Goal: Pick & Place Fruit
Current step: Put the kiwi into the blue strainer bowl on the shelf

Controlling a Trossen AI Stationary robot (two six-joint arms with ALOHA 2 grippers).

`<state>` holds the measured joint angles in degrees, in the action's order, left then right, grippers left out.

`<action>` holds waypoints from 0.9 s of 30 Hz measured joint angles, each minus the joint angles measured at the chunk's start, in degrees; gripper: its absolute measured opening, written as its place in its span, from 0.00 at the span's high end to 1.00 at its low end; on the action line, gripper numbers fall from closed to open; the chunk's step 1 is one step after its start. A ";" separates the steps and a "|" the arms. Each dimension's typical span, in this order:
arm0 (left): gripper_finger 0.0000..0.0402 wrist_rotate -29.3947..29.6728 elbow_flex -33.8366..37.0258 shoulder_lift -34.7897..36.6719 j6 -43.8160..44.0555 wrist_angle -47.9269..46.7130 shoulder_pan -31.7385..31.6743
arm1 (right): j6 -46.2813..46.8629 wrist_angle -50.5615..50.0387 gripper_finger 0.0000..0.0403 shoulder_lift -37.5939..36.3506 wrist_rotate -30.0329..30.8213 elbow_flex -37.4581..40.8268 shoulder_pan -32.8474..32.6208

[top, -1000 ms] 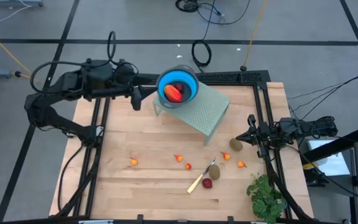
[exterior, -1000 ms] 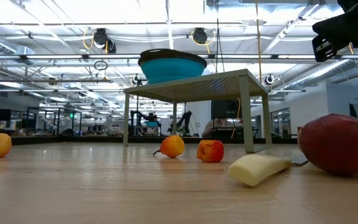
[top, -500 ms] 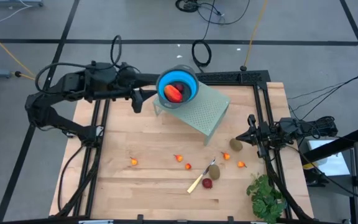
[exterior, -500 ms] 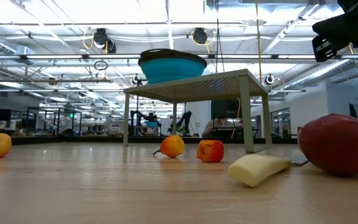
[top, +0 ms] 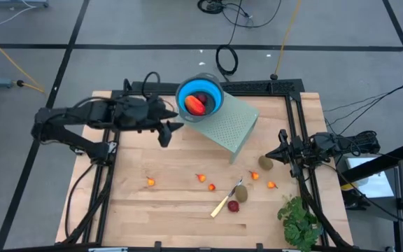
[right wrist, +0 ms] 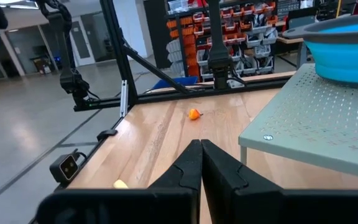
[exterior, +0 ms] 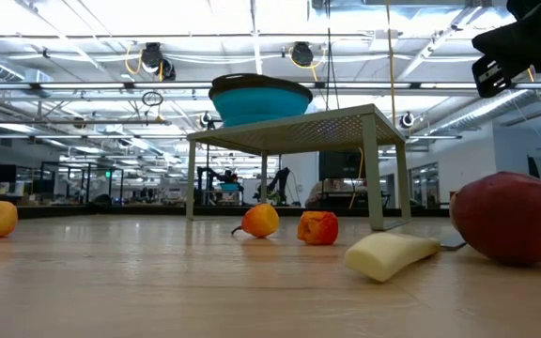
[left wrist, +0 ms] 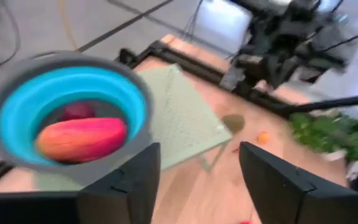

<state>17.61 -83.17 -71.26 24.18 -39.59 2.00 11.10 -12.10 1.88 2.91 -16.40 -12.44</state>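
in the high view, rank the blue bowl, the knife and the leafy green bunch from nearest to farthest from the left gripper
Measured from the left gripper, open, over the table's back left part:
1. blue bowl, just to its right on the green perforated stand, with red fruit inside.
2. knife, toward the table's front middle, among loose fruit pieces.
3. leafy green bunch, at the front right corner.
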 joint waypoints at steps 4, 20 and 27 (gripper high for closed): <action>0.59 0.03 5.88 2.54 0.17 4.99 2.51 | 0.01 -0.23 0.99 -0.01 -0.02 0.00 -0.01; 0.89 -0.18 29.82 18.70 0.29 20.70 6.83 | 2.16 -0.15 0.99 0.09 0.56 0.00 -0.01; 0.99 -1.90 36.23 26.81 -2.69 20.70 6.86 | 3.98 0.67 1.00 1.49 7.88 0.00 -0.01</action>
<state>15.71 -46.94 -44.45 21.50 -18.90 8.86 15.08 -11.43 3.37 10.79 -16.40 -12.45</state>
